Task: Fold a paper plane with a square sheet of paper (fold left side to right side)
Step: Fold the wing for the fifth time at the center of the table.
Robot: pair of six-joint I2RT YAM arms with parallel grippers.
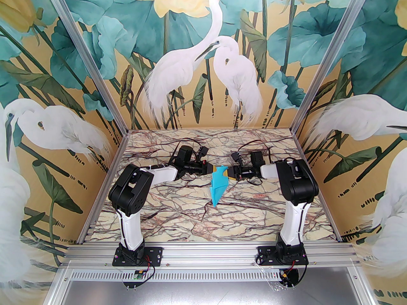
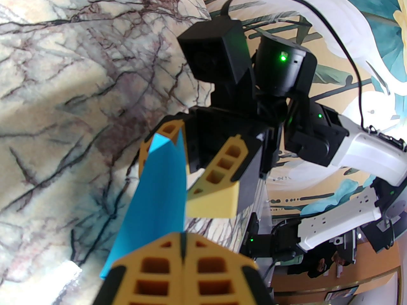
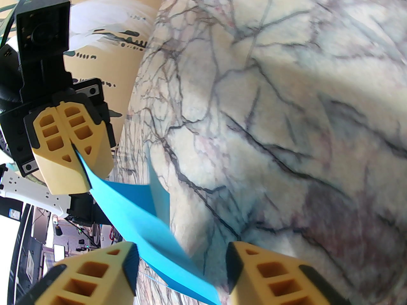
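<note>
Cream marble-pattern table [image 1: 159, 208], dark-veined; paper plane [image 1: 219, 186] tip hangs low over table's middle, contact unclear.

The plane [image 1: 218, 187] is thin, smooth, matt paper, crisply creased. The table [image 1: 165, 208] looks like glossy veined marble. The left claw [image 1: 215, 168] and right claw [image 1: 226, 172] have matt yellow plastic fingers. Arm shells [image 1: 295, 183] are glossy plastic, and the rails [image 1: 210, 253] are brushed metal.

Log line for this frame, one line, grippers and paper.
left gripper: shut on paper plane | right gripper: open, paper between its jaws | fold: dart shape, creased
</note>
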